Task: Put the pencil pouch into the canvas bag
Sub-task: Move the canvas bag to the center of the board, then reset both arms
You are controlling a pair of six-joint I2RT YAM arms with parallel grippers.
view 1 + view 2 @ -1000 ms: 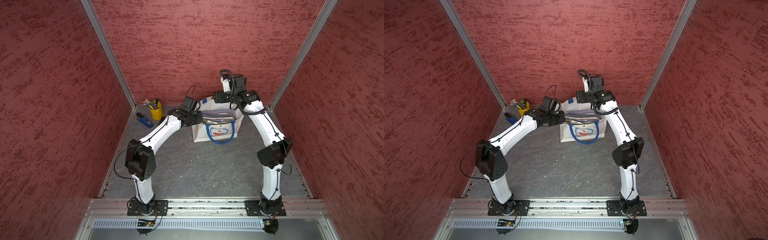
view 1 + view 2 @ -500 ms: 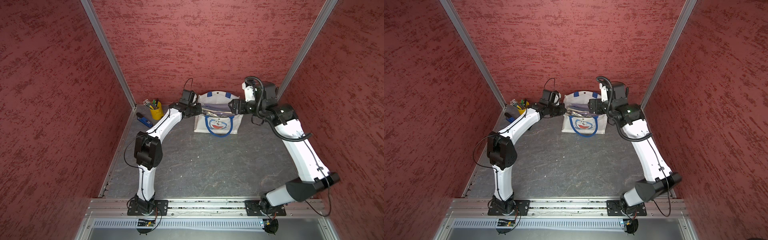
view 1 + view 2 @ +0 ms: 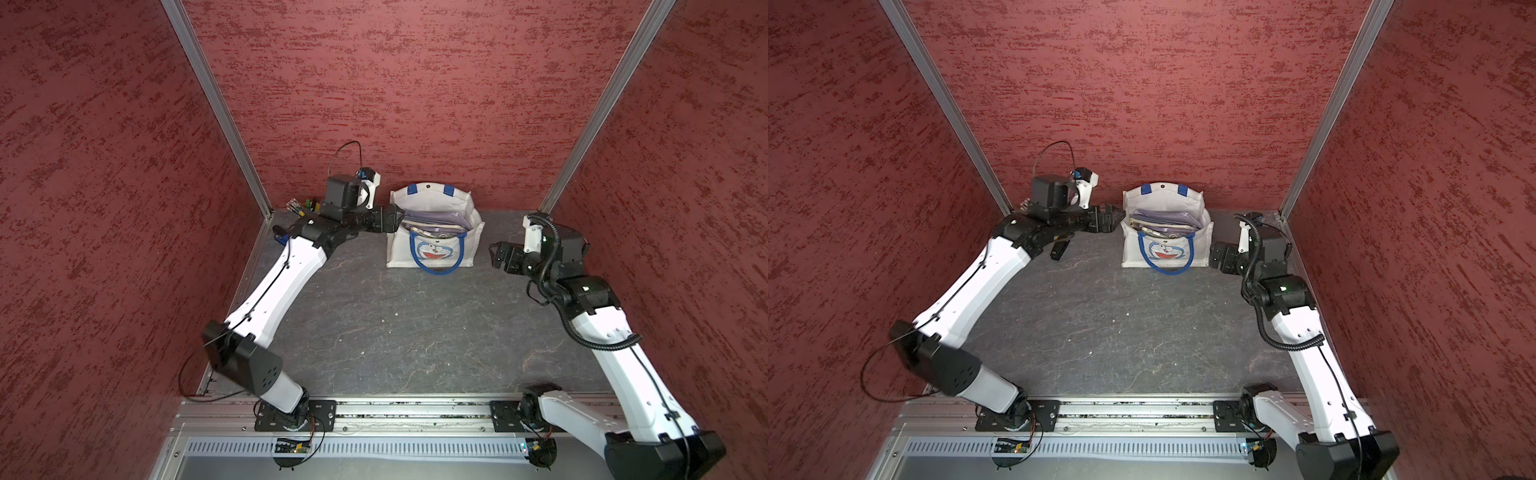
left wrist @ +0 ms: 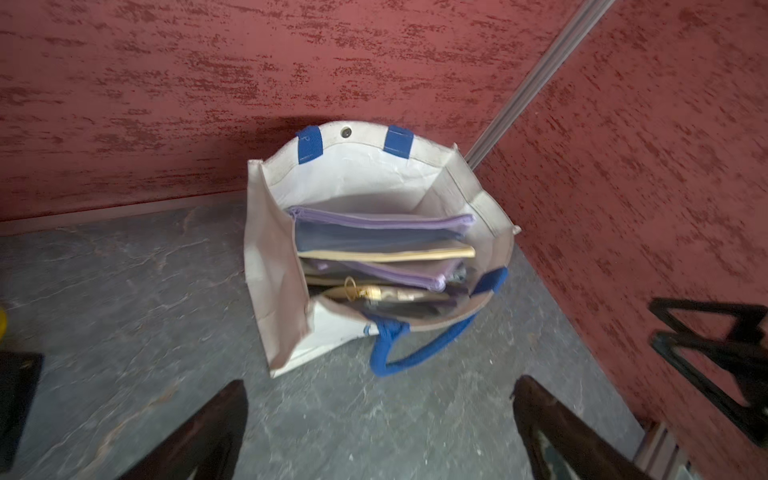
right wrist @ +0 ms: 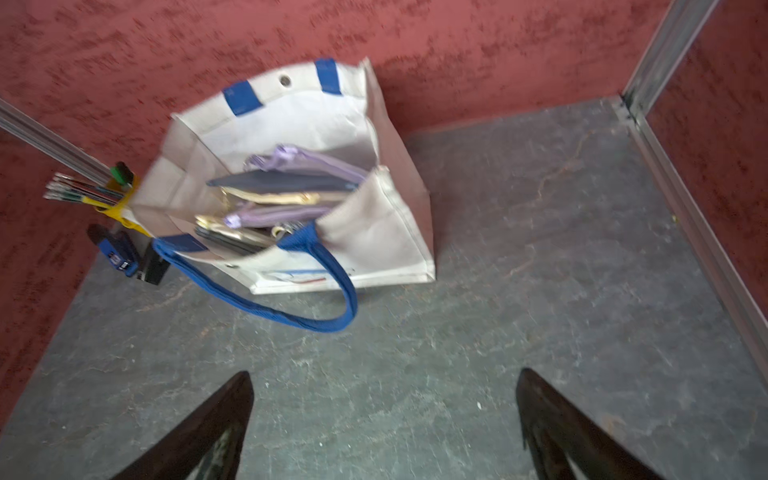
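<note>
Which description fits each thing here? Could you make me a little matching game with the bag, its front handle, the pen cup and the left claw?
Things:
1. canvas bag
2. front handle
3. pen cup
4. left claw

Descriptions:
A. yellow, in a back corner
B. open, holding nothing
C. white, standing by the back wall
D. blue, drooping over the cat face

Pairs: 1-C, 2-D, 3-A, 4-B
</note>
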